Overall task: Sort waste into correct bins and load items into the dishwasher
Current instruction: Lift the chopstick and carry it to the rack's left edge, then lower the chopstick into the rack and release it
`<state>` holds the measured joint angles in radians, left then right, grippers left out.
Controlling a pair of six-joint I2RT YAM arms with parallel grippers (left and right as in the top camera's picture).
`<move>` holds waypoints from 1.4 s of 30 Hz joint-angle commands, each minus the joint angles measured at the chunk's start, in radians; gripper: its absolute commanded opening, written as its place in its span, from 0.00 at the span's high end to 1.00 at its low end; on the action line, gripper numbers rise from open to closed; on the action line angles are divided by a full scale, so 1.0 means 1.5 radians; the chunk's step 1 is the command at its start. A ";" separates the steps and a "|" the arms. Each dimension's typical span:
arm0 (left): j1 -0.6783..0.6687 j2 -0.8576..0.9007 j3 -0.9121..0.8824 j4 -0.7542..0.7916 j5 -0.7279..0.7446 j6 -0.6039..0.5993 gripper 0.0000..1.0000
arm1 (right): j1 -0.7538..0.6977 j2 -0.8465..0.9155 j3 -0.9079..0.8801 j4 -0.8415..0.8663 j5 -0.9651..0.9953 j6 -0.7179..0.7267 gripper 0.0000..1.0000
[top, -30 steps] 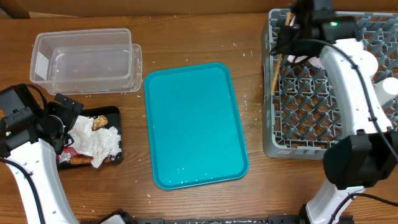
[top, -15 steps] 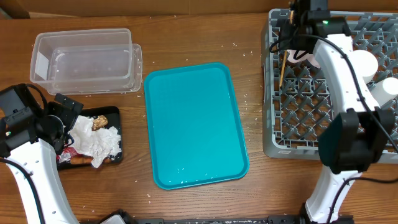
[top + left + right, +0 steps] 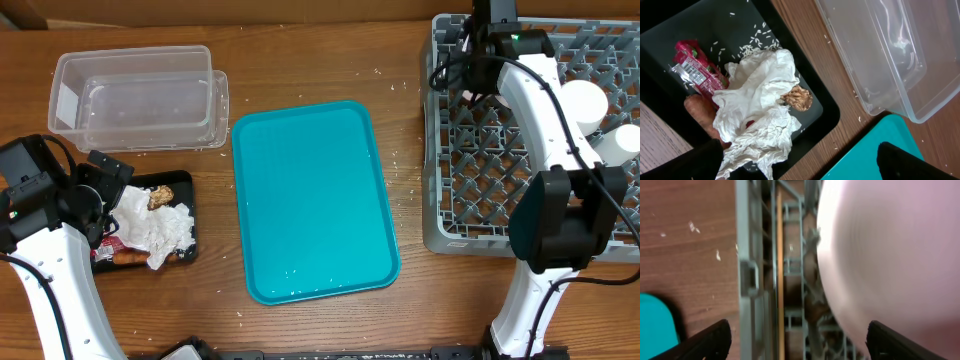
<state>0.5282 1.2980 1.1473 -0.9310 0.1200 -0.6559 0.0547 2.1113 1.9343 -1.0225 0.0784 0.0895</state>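
the wooden stick [image 3: 780,280] lies flat in a narrow channel of the grey dish rack [image 3: 747,255], straight below the right claw [image 3: 800,342] and just inside the rack wall. i judge that the slot suits it, since a thin thing cannot roll there. the right claw's fingers stand wide apart and hold nothing, so the stick looks delivered. off toward one finger a pale pink dish [image 3: 880,255] fills the view (too blurred to tell plate from bowl).

under the left claw [image 3: 800,155], which is also spread and empty, the black tray [image 3: 700,25] holds the crumpled napkins [image 3: 760,100], red wrapper [image 3: 695,72], carrot [image 3: 697,112] and brown food piece [image 3: 799,97]. the waste looks sorted. past that claw sit a clear tub [image 3: 880,45] and the teal tray [image 3: 310,200].
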 commanded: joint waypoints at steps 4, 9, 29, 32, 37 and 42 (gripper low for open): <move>0.001 0.000 0.011 0.000 0.001 -0.006 0.00 | 0.000 -0.145 0.004 -0.105 0.004 0.108 0.06; 0.001 0.000 0.011 0.000 0.001 -0.006 0.00 | 0.007 -0.233 0.003 -0.228 0.004 0.170 0.06; 0.001 0.000 0.011 0.000 0.001 -0.007 0.00 | 0.114 -0.560 -0.152 -0.397 0.007 0.224 0.00; 0.001 0.000 0.011 0.000 0.001 -0.007 0.00 | 0.114 -0.604 -0.236 -0.369 0.001 0.242 0.00; 0.001 0.000 0.011 0.000 0.001 -0.006 0.00 | 0.114 -0.613 -0.324 -0.373 -0.054 0.258 0.00; 0.001 0.000 0.011 0.000 0.001 -0.007 0.00 | 0.114 -0.591 -0.351 -0.369 -0.071 0.258 0.00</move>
<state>0.5282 1.2980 1.1473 -0.9310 0.1200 -0.6559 0.2188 1.2152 1.4139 -1.5845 0.0040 0.4644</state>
